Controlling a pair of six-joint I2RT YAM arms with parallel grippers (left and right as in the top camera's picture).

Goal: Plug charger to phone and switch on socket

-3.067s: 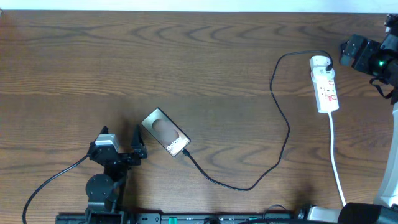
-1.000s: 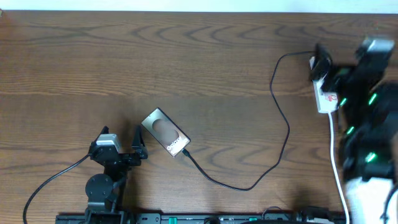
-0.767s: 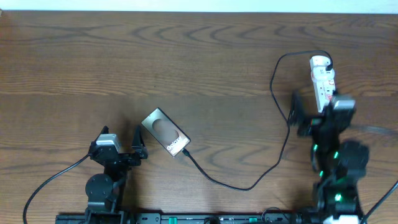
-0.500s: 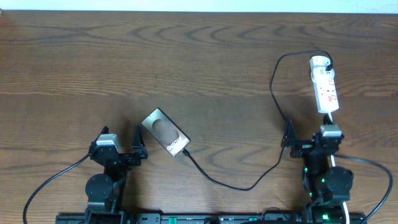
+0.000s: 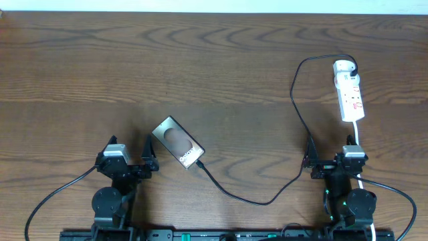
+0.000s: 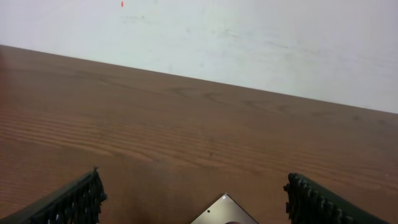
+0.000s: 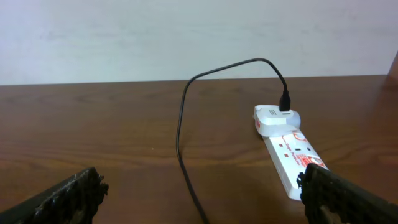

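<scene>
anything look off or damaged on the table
Nothing stands out. The phone lies flat at an angle; the black charger cable loops loosely from its end to the white power strip; no visible damage.

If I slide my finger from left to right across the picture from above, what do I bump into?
left gripper → phone → charger, looping over to the → socket

Free passage over brown wooden surface [image 5: 200, 67] centre; long thin black cable [image 5: 310, 142] loops across right side (lies flat).
</scene>
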